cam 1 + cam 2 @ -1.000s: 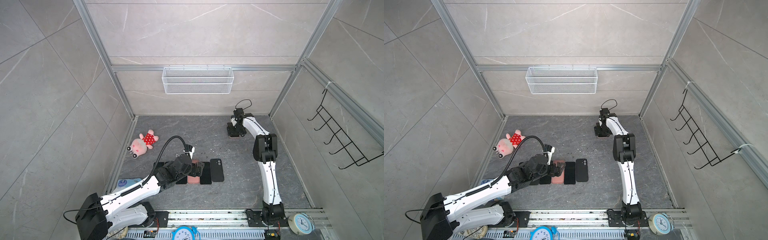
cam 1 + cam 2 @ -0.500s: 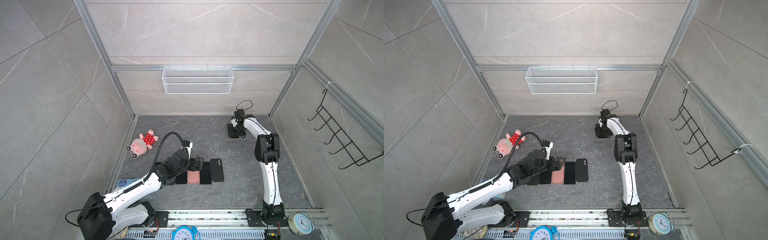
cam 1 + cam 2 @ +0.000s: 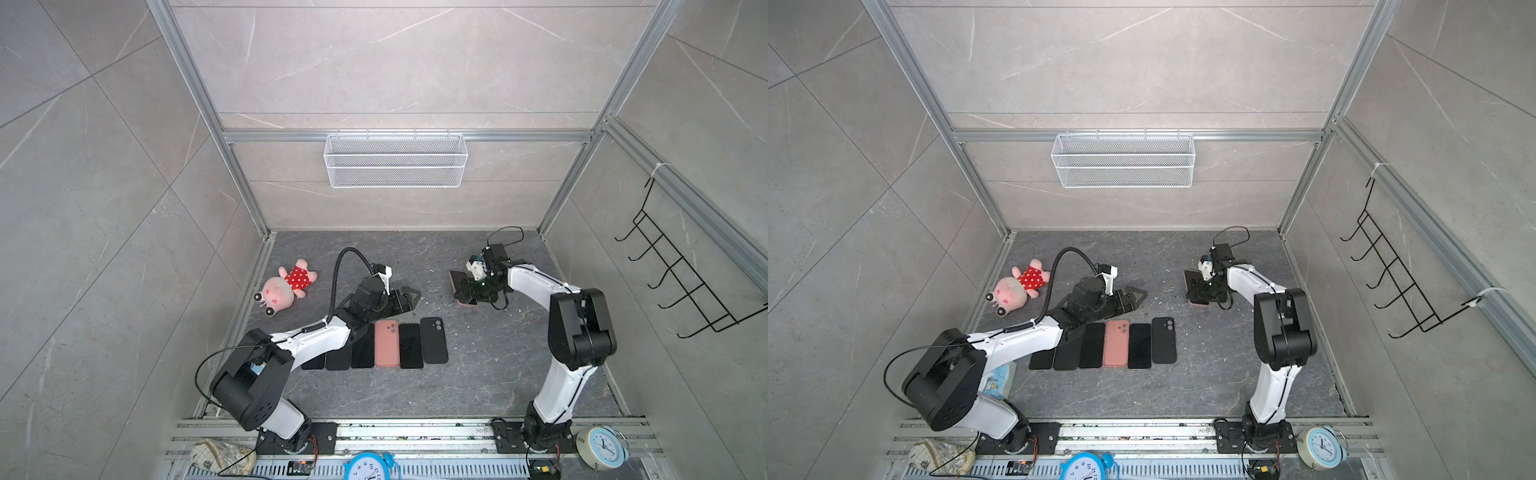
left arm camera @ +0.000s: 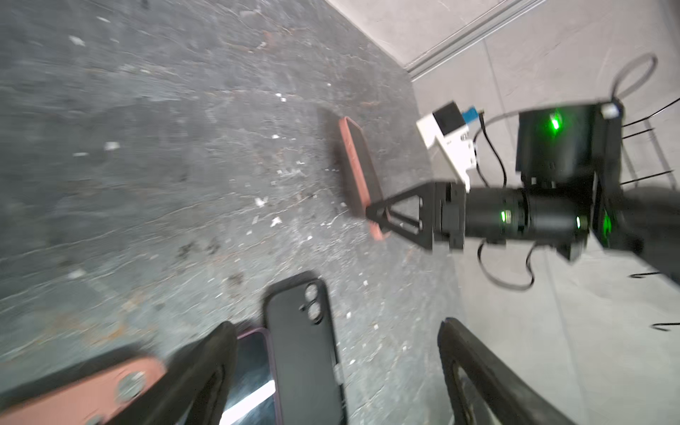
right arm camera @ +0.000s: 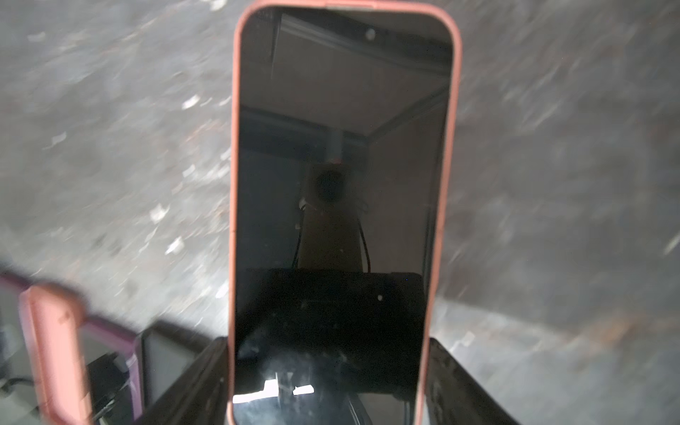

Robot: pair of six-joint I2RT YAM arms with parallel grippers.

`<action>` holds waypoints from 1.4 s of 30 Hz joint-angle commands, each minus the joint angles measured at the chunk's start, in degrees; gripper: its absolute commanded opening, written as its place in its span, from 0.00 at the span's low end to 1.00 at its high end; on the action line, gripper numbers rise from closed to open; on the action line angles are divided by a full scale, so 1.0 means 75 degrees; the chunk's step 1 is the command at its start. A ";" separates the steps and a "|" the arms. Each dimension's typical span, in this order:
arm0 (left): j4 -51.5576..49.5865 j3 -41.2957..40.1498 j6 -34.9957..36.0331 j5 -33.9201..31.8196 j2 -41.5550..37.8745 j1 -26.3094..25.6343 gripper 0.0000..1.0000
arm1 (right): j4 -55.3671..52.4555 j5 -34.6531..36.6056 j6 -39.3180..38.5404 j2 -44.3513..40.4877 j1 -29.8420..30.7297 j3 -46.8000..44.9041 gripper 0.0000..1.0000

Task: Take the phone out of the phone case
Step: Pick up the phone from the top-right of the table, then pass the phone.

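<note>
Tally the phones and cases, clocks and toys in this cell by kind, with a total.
Phones and cases in the floor row: 6
Pink-cased phone in the right gripper: 1
Alarm clocks: 2
Plush toy: 1
Total: 10

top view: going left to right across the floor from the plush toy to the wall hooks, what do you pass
plush toy → pink case in the row → black case at the row's end → gripped pink-cased phone → black wall hooks

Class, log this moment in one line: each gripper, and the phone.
left gripper: open, empty, near phone row | right gripper: shut on phone | phone: inside pink case
</note>
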 commanded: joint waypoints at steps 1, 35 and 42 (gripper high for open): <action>0.1221 0.0421 -0.0789 0.0766 0.0490 0.0027 0.87 | 0.0880 -0.0703 0.0159 -0.0998 0.0265 -0.0647 0.35; 0.2275 0.0587 -0.2290 0.0931 0.1889 -0.0055 0.17 | 0.1206 -0.1634 0.0473 -0.2367 0.1918 -0.1696 0.30; 0.2344 0.0327 -0.2292 0.0739 0.1459 -0.0102 0.00 | 0.1680 -0.1787 0.0901 -0.2596 0.2010 -0.2070 0.38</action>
